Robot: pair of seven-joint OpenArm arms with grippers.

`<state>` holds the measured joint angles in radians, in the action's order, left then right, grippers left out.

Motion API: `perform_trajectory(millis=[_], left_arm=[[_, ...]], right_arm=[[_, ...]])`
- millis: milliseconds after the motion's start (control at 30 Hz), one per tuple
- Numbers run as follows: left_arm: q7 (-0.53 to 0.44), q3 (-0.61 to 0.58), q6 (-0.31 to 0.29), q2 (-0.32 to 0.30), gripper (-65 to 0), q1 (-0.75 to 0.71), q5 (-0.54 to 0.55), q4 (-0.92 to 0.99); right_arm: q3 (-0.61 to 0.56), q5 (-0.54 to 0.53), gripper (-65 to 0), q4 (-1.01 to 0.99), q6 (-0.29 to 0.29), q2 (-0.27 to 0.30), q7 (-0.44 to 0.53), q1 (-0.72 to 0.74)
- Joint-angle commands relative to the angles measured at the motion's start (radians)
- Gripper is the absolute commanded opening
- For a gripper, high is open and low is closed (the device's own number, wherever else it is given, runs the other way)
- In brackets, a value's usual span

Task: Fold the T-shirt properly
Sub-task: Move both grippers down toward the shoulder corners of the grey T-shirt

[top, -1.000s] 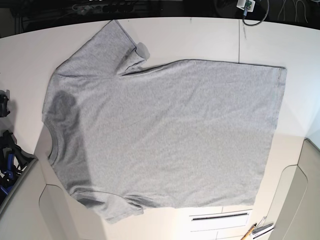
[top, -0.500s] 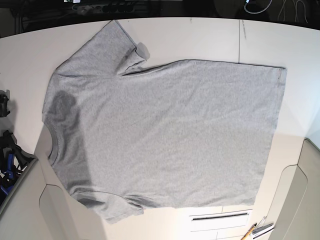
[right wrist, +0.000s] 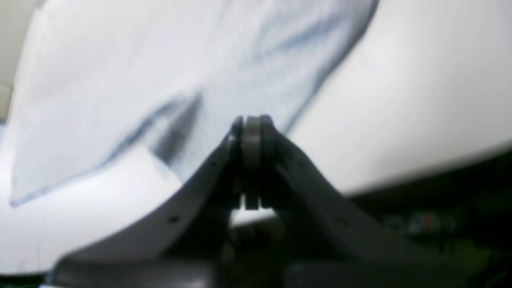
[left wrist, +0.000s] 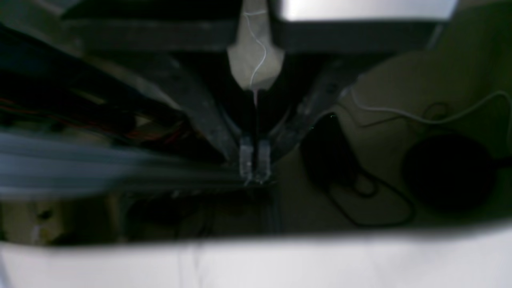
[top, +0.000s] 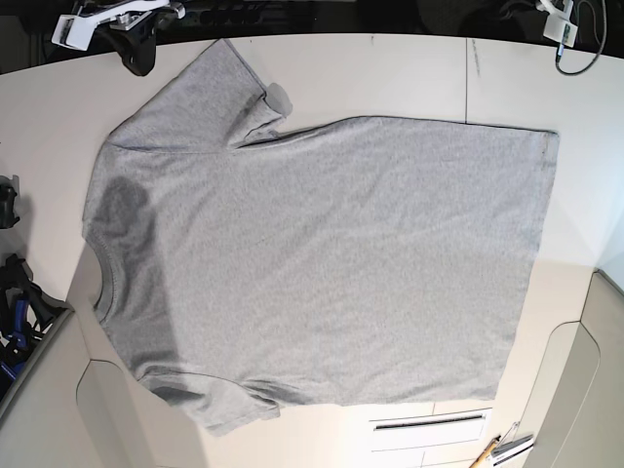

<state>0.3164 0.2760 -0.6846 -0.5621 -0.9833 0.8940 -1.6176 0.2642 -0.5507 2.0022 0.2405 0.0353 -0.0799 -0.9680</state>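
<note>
One T-shirt [top: 322, 263] lies flat and plain side up on the white surface [top: 390, 73], collar toward the base view's left, hem toward its right. Bare surface borders it along the far edge and the right. Two grippers sit at the far edge: the right gripper [right wrist: 253, 134] clenched on nothing beside the upper sleeve, the left gripper [left wrist: 255, 162] also clenched, empty, beyond the surface's rim.

No lettering, label or number can be read anywhere — the T-shirt [top: 322, 263] shows only plain grey.
</note>
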Motion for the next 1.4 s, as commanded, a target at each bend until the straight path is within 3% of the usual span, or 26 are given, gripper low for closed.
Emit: perform_trajectory(millis=[0,133,267,467,500,567,600,633,733,800,867,967,1200,1367], left_arm=[[0.023,0.033,-0.014,-0.012,-65.0,-0.014,0.059,-0.044],[0.139,0.11,-0.014,-0.012,-65.0,-0.014,0.227,-0.176],[0.137,0.146,-0.014,-0.011,-65.0,-0.002,0.238,-0.264],[0.137,0.15,-0.014,-0.002,-65.0,0.056,0.239,-0.277],[0.137,0.15,-0.014,-0.002,-65.0,0.069,0.238,-0.277],[0.137,0.15,-0.014,-0.001,-65.0,0.101,0.236,-0.277],[0.137,0.15,-0.014,-0.001,-63.0,0.117,0.226,-0.277],[0.137,0.15,-0.014,-0.001,-54.5,0.13,0.213,-0.277],[0.137,0.15,-0.014,-0.001,-32.4,0.158,0.179,-0.277],[0.137,0.15,-0.014,0.0,-30.4,0.173,0.179,-0.277],[0.137,0.15,-0.014,0.0,-30.4,0.189,0.179,-0.277],[0.138,0.15,-0.014,0.0,-30.4,0.204,0.179,-0.277],[0.16,0.15,-0.014,-0.001,-30.4,0.249,0.179,-0.277],[0.162,0.15,-0.014,-0.001,-30.4,0.252,0.179,-0.277]], right_arm=[[0.013,-0.011,-65.0,0.035,0.009,0.002,0.022,-0.004],[0.052,-0.01,-65.0,0.066,-0.011,-0.003,0.005,0.035],[0.091,0.061,-65.0,0.066,-0.043,-0.033,-0.094,0.116],[0.1,0.234,-65.0,0.066,-0.051,-0.079,-0.128,0.23],[0.1,0.25,-63.9,0.066,-0.055,-0.08,-0.148,0.245],[0.101,0.286,-48.6,0.066,-0.056,-0.081,-0.172,0.274],[0.101,0.303,-41.4,0.066,-0.062,-0.081,-0.172,0.286],[0.101,0.328,-36.4,0.066,-0.074,-0.081,-0.172,0.299],[0.102,0.452,-33.3,0.066,-0.151,-0.08,-0.172,0.329],[0.11,0.51,-33.3,0.066,-0.227,-0.079,-0.172,0.339],[0.144,0.505,-33.3,0.066,-0.251,-0.079,-0.197,0.348],[0.242,0.413,-33.3,0.066,-0.131,-0.079,-0.288,0.366],[0.544,-0.031,-33.3,0.018,0.179,-0.079,-0.488,0.462],[0.594,-0.168,-33.3,-0.201,0.252,-0.042,-0.553,0.517]])
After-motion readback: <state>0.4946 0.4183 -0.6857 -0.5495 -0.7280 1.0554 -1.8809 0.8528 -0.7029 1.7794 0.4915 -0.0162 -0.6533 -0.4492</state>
